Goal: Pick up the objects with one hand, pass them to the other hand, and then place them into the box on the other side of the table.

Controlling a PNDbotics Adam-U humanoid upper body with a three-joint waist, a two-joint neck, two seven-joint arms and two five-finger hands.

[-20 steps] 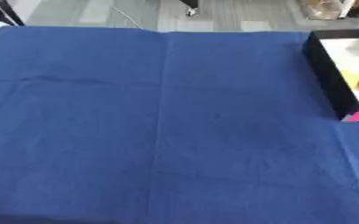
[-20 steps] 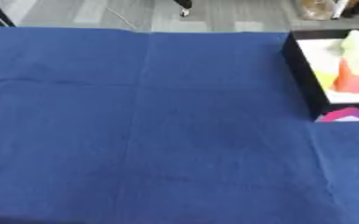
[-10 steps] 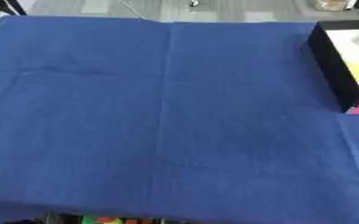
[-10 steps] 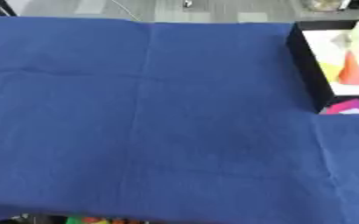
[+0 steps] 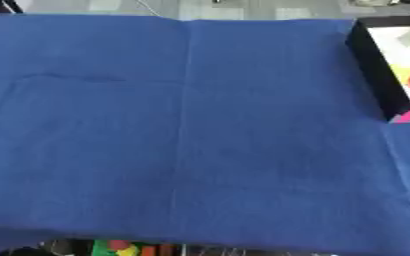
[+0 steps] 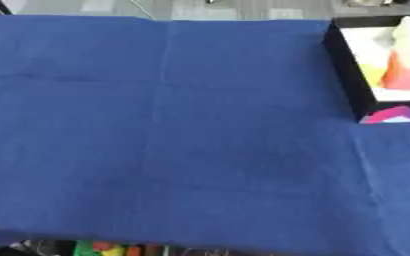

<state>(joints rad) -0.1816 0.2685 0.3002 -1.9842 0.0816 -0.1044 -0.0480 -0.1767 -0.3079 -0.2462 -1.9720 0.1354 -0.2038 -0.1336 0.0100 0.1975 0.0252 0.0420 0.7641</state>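
Observation:
A black-walled box (image 6: 347,75) with a white inside stands at the table's right edge. In it I see an orange and pale yellow object (image 6: 406,55) and a yellow one (image 6: 373,76). A pink and purple shape (image 6: 392,115) shows at the box's near corner. Neither of my hands appears in either view.
A blue cloth (image 5: 182,130) with a lengthwise crease covers the table. Below the table's near edge some colourful items (image 5: 125,248) show, green, red and orange. Grey floor lies beyond the far edge.
The whole picture has shifted upward, so the camera has tilted down: the table's near edge and the colourful items beneath it have come into view. Nothing on the table has moved.

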